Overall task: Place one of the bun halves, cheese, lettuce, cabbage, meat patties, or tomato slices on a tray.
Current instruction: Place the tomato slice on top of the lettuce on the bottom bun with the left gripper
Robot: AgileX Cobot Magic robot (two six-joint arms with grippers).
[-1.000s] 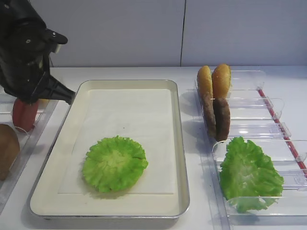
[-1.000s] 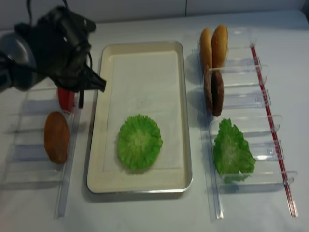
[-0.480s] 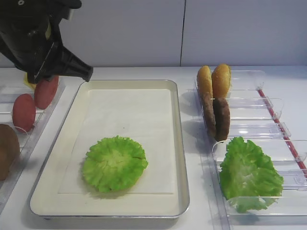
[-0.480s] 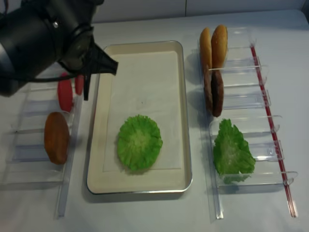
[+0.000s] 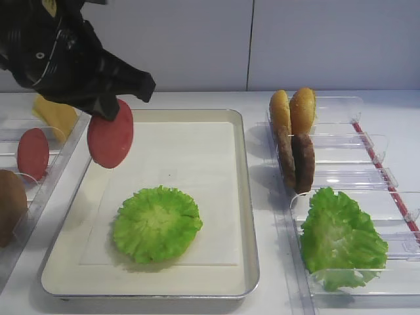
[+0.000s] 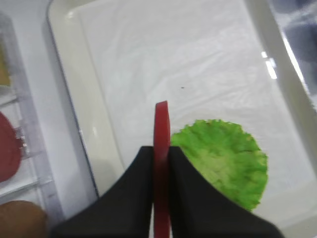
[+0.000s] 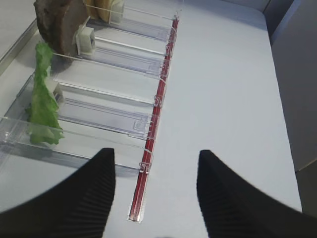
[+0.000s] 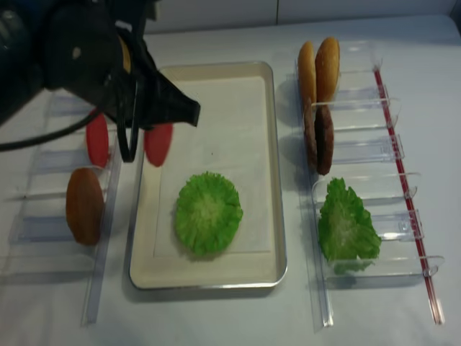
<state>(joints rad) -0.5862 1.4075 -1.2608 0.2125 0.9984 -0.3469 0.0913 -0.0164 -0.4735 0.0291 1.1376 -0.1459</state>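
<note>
My left gripper is shut on a red tomato slice, which hangs upright above the tray's left edge. From the left wrist the slice shows edge-on between the black fingers. The cream tray holds one ruffled lettuce leaf on its paper liner, to the right of the held slice and nearer the front. A second tomato slice stands in the left rack. My right gripper hangs open and empty over bare table. Cabbage is out of view.
The left rack also holds a cheese slice and a bun half. The clear racks on the right carry two bun halves, two meat patties and a lettuce leaf. A red strip edges that rack.
My left gripper has lifted the tomato slice out of the left rack and carried it right, to above the tray's left edge. The right gripper has not visibly moved.
</note>
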